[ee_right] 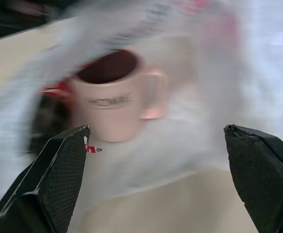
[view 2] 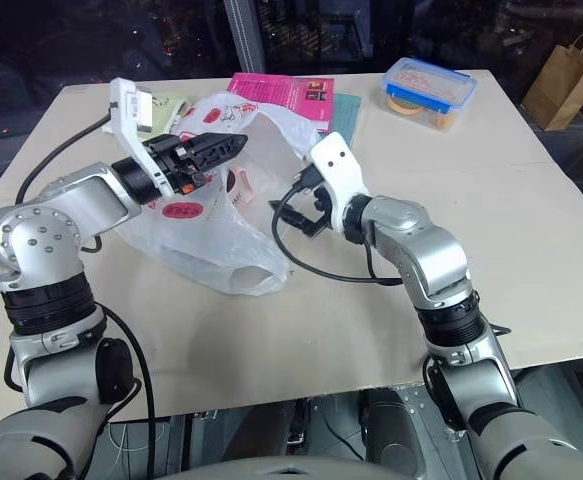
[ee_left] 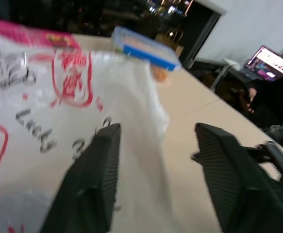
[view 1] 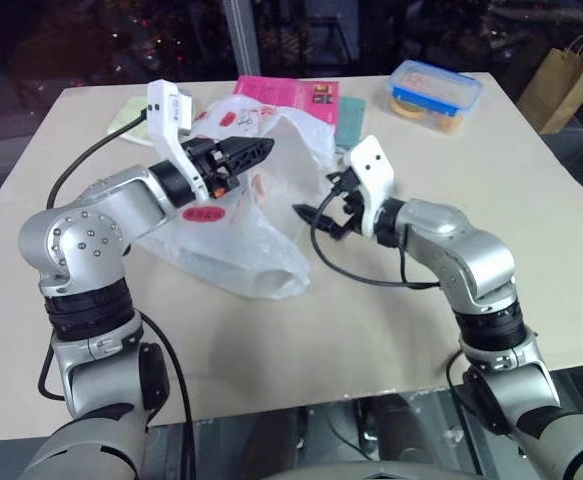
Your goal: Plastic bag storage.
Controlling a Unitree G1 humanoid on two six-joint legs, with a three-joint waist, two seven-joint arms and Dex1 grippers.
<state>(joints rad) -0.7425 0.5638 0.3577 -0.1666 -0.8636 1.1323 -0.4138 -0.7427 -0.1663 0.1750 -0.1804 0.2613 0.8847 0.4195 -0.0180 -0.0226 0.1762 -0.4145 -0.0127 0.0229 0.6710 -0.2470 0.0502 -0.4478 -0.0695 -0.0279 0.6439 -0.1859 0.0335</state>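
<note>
With both claws open, the left claw [ee_left: 153,179] beside the plastic bag [view 1: 241,250] and the right claw [ee_right: 156,184] facing a pink mug [ee_right: 113,97] inside it, the unheld bag risked slumping shut.

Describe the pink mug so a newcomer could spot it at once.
Start at the beige table, then find the crumpled translucent white plastic bag near its middle. The pink mug sits inside that bag's mouth, upright, with dark lettering on its side and a handle; a dark object with a red top is beside it in the bag.

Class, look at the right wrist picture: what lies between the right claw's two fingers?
In the right wrist view, a pink mug stands among the folds of the plastic bag, framed by the open right claw.
</note>
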